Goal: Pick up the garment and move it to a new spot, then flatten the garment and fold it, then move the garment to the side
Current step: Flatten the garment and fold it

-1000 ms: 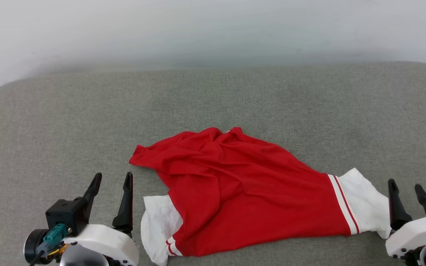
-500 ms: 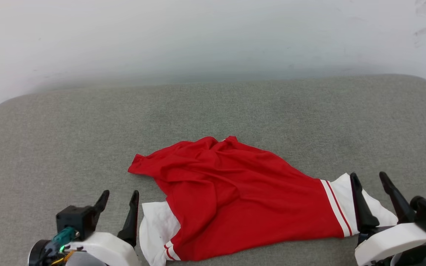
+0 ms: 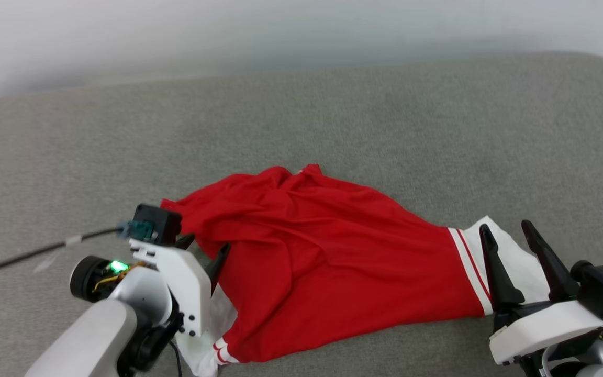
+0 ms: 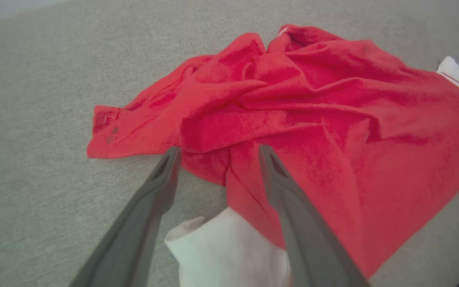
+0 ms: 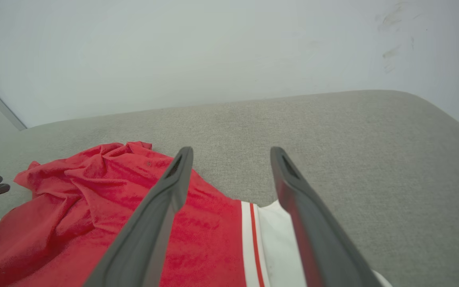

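Looking down from the head, I see the garment [image 3: 333, 251] lying crumpled near the grey cushion's [image 3: 333, 120] front edge, about mid-width. My left gripper [image 3: 204, 247] stands wide at its left red edge and my right gripper [image 3: 505, 226] wide over the white sleeve [image 3: 521, 267], so each can take an end. Left wrist: fingers straddle a red fold [image 4: 205, 167], probably just above it. Right wrist: fingers frame the striped cuff [image 5: 249, 239].

The garment [image 3: 333, 256] lies crumpled on grey upholstery (red body, white striped-trim sleeves at both ends).
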Available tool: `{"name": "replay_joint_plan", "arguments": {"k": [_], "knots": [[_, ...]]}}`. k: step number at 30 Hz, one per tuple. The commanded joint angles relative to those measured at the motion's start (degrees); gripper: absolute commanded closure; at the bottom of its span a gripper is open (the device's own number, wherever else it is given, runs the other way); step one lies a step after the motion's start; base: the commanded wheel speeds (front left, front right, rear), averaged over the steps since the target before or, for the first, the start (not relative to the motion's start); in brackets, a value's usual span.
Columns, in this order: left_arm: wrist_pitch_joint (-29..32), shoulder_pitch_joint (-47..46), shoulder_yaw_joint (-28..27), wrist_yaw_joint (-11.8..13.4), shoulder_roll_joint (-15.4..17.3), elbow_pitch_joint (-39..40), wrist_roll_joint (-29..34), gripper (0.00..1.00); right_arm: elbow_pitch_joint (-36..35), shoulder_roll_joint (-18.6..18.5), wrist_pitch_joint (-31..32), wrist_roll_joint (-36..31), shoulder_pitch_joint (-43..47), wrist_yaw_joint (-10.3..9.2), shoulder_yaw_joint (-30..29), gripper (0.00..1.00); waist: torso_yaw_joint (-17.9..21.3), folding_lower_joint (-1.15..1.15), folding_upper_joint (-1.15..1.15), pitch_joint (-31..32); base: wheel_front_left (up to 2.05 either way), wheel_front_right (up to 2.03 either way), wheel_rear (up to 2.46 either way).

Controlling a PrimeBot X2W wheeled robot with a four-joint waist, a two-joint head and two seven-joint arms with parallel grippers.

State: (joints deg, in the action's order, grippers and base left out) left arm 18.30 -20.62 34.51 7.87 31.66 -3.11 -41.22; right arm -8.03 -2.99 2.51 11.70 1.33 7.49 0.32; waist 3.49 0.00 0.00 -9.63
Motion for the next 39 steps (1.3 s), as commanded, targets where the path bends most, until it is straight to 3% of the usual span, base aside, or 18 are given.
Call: {"name": "replay_joint_plan", "arguments": {"k": [1,12,13,14,15,18,23,29,39], "knots": [[1.43,-2.16,0.45,-1.08,-0.49,-1.74,-0.59,0.00,0.23,0.17,-0.65,0.44,-1.10,0.00,0.29,0.00,1.28,0.00,0.00,-2.82,0.00,0.00,0.00],[13.27,-8.30,6.25,-9.23,-1.46,-14.16,-3.16,0.00,2.83,0.17,-2.39,1.34,-3.94,0.00,0.16,0.00,2.88,0.00,0.00,-7.10,0.00,0.00,0.00],[14.48,-8.26,6.86,-9.93,-1.60,-14.89,-3.59,0.07,3.04,0.17,-2.54,1.56,-4.07,0.00,0.13,0.00,2.92,0.00,0.00,-7.21,0.00,0.00,0.00],[15.17,-8.43,7.42,-10.48,-1.65,-15.35,-3.56,0.65,3.24,0.17,-2.64,1.63,-4.26,0.00,0.11,0.00,2.95,0.00,0.00,-7.32,0.00,0.00,0.00],[15.93,-8.50,7.96,-11.05,-1.77,-15.74,-3.76,1.00,3.49,0.17,-2.79,1.69,-4.37,0.00,0.09,0.00,2.96,0.00,0.00,-7.36,0.00,0.00,0.00],[14.07,-9.96,8.05,-11.66,-1.66,-15.27,-2.50,1.00,4.05,0.18,-3.11,1.94,-4.62,0.00,0.10,0.00,2.98,0.00,0.00,-7.19,0.00,0.00,0.00],[6.55,-14.66,4.90,-11.15,-0.70,-11.46,0.53,1.00,4.70,0.17,-3.52,2.33,-4.68,0.00,-0.11,0.00,2.77,0.00,0.00,-6.28,0.00,0.00,0.00],[2.60,-19.84,1.10,-10.22,0.57,-8.57,1.39,1.00,4.64,0.17,-3.73,2.79,-5.43,0.00,0.14,0.00,3.17,0.00,0.00,-6.72,0.00,0.00,0.00],[-2.30,-28.19,-4.29,-9.90,1.68,-14.92,1.41,1.00,5.34,0.16,-5.73,3.90,-7.51,0.00,1.67,0.00,6.62,0.00,0.00,-10.91,0.00,0.00,0.00]]}}
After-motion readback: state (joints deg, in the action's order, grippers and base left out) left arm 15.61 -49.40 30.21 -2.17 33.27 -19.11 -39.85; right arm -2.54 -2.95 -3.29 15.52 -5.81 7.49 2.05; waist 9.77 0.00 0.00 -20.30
